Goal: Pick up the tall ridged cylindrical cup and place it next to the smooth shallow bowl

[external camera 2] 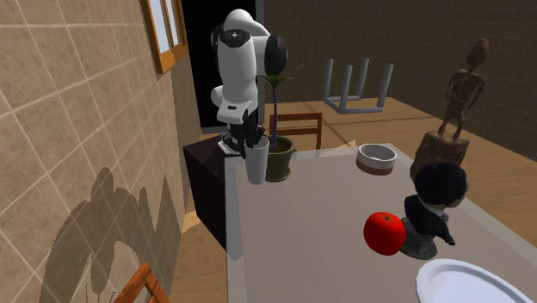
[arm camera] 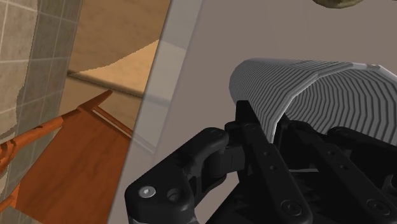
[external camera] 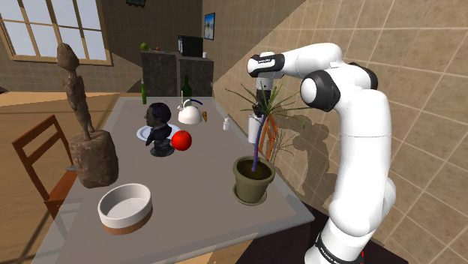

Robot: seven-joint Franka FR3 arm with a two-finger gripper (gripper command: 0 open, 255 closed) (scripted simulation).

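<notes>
Gripping the pale ridged cup (arm camera: 305, 83), the black pincer (external camera 2: 250, 143) clasps it right beside the plant pot (external camera 2: 278, 162) on the surface (external camera 2: 327, 224), well apart from the shallow bowl (external camera 2: 377, 157).

Cup (external camera 2: 256, 163) just beside plant pot (external camera 2: 280, 162); bowl (external camera 2: 377, 157) well apart.

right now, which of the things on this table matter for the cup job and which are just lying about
For the job: ridged cup, clasped in the jaws; shallow bowl.
Just lying about: potted plant, red apple, dark bust, white kettle, brown statue, white plate.
</notes>
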